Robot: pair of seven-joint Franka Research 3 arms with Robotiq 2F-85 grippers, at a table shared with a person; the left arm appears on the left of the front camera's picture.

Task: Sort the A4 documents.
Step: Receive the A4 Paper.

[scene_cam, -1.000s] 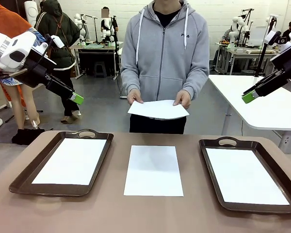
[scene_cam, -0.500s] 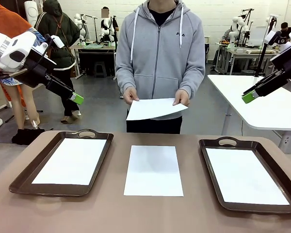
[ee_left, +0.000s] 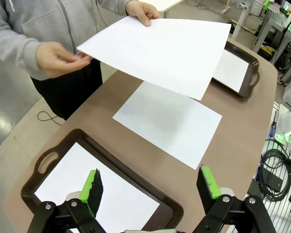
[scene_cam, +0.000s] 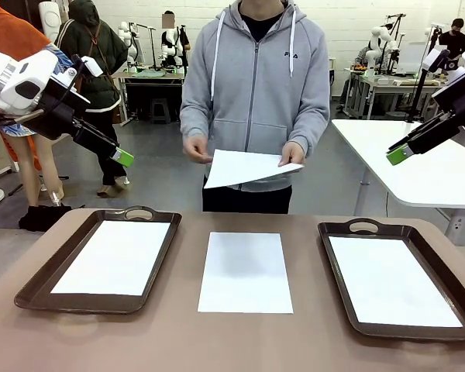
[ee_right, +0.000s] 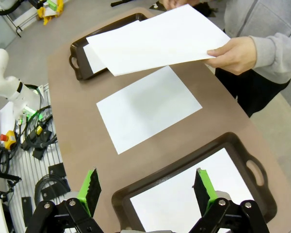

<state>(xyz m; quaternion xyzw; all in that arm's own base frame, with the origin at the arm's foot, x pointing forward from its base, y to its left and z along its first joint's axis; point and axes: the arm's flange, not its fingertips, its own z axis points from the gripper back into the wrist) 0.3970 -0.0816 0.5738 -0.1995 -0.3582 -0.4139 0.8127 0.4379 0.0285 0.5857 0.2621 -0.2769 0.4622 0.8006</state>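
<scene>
A4 documents point(scene_cam: 245, 271) look blank; person's hoodie point(scene_cam: 256, 101) reads FILA.

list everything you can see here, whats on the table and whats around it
thin white A4 paper sheets: four, white; one in the left tray, one in the right tray, one bare on the table between them, one held in the air by the person
dark brown handled trays: two, brown; left and right on the table
tan table: one, tan; under everything
person's hands: two; one gripping the held sheet, one at its corner
left gripper: black, green pads; open, raised at the left
right gripper: same colours; open, raised at the right
</scene>
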